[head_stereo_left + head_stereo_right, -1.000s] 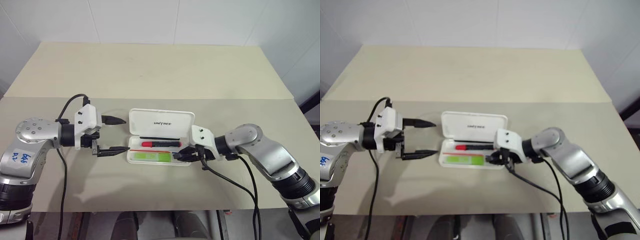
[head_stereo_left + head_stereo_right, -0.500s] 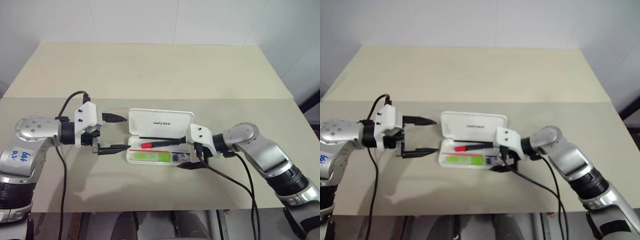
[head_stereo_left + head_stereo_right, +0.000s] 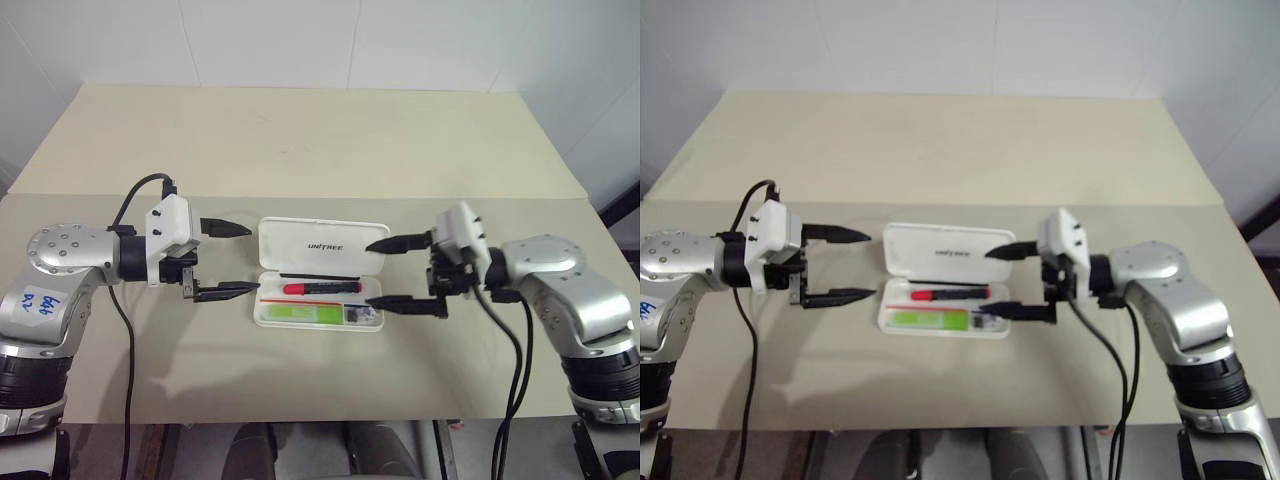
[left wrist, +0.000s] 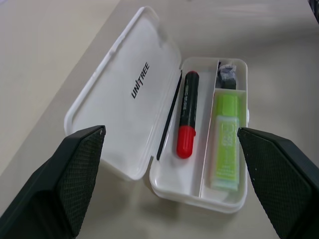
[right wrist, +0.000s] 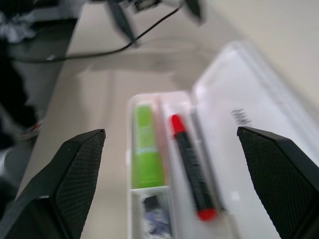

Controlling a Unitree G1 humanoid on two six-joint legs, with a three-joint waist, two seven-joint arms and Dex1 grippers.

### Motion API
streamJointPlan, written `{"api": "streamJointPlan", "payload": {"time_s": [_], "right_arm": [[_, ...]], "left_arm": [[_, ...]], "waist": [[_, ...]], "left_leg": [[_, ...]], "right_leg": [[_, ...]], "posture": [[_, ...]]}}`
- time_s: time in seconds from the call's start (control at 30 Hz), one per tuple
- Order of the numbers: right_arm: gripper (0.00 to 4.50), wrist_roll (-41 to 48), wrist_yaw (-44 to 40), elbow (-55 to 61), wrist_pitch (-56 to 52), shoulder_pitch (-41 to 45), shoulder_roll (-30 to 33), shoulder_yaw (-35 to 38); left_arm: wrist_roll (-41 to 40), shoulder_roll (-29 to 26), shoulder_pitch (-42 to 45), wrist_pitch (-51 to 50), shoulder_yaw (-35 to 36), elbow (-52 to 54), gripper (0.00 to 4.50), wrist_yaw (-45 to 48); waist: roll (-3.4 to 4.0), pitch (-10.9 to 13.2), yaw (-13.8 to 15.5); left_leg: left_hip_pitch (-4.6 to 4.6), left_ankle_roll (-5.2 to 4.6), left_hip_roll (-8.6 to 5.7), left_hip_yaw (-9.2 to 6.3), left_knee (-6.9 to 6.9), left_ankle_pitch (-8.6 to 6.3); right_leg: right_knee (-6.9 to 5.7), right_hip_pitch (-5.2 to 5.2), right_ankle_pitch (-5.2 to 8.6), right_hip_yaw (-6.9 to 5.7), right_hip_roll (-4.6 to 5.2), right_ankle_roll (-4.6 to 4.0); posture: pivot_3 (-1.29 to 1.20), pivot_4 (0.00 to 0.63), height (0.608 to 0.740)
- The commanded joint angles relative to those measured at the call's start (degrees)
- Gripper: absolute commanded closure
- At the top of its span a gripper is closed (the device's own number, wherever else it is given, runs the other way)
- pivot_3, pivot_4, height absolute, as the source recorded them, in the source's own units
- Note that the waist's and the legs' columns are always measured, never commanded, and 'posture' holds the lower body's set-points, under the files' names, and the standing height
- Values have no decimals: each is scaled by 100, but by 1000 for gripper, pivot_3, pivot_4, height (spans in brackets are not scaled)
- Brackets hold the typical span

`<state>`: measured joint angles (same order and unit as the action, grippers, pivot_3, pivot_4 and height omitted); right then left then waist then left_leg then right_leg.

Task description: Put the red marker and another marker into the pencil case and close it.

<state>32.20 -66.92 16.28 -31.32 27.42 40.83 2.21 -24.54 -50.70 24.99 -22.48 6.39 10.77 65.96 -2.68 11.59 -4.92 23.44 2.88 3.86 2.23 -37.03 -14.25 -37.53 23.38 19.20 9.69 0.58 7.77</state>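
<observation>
The white pencil case (image 3: pixel 290 245) lies open in the middle of the table, its lid tilted up at the back. In the tray's rear slot rests the red marker (image 3: pixel 322 288), red end to the left. Another marker, a lime-green highlighter (image 3: pixel 304 313), lies flat in the front slot. My left gripper (image 3: pixel 253 258) hovers open just left of the case, pointing at it. On the other side my right gripper (image 3: pixel 368 272) is open too, raised at the case's right end, holding nothing. The left wrist view looks into the case at the red marker (image 4: pixel 187 119) and highlighter (image 4: pixel 225 142).
A small dark item (image 3: pixel 360 314) sits in the tray's right end compartment. The beige table (image 3: pixel 320 150) stretches far behind the case, with a seam across it. Black cables (image 3: pixel 125 330) hang from both wrists over the table's front edge.
My right gripper, shut low at the case's right end a second ago, has opened, risen and drawn back to the right. The left gripper and the case's contents have stayed put.
</observation>
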Motion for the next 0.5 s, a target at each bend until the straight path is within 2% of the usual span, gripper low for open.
{"api": "streamJointPlan", "payload": {"time_s": [0.03, 0.2, 0.23, 0.33, 0.5], "right_arm": [[9, 205, 161, 135, 86, -252, 196, 611], [9, 231, 271, 181, 414, -469, 286, 1062], [0, 255, 289, 218, 436, -478, 291, 1094], [0, 247, 315, 332, 516, -500, 310, 1089], [0, 191, 344, 437, 602, -549, 324, 1017]], "left_arm": [[-88, -47, 171, 66, 224, -94, 0, -64], [-232, -8, 334, 27, 288, -361, 0, 5], [-273, -2, 357, 15, 297, -412, 400, 33], [-340, 9, 422, 19, 309, -546, 1207, 90], [-474, 117, 511, -6, 414, -752, 2961, 12]], "waist": [[0, 0, 8], [0, 0, 0], [0, 0, 0], [0, 0, 2], [0, 0, 5]], "left_leg": [[0, 0, 0, -1, 1, 0], [2, 0, -1, 3, 0, 0], [2, 0, -1, 4, 2, 0], [1, 0, 0, 2, 2, 0], [2, 0, -1, 3, 0, 0]], "right_leg": [[0, 0, 0, 0, 0, 0], [4, -1, 0, 3, 1, 1], [3, -1, 0, 3, 1, 1], [2, 0, 0, 2, 0, 1], [3, -1, 0, 2, 1, 1]], "posture": [[0, 150, 740], [0, 150, 740], [0, 150, 740], [0, 150, 740], [0, 150, 740]]}}
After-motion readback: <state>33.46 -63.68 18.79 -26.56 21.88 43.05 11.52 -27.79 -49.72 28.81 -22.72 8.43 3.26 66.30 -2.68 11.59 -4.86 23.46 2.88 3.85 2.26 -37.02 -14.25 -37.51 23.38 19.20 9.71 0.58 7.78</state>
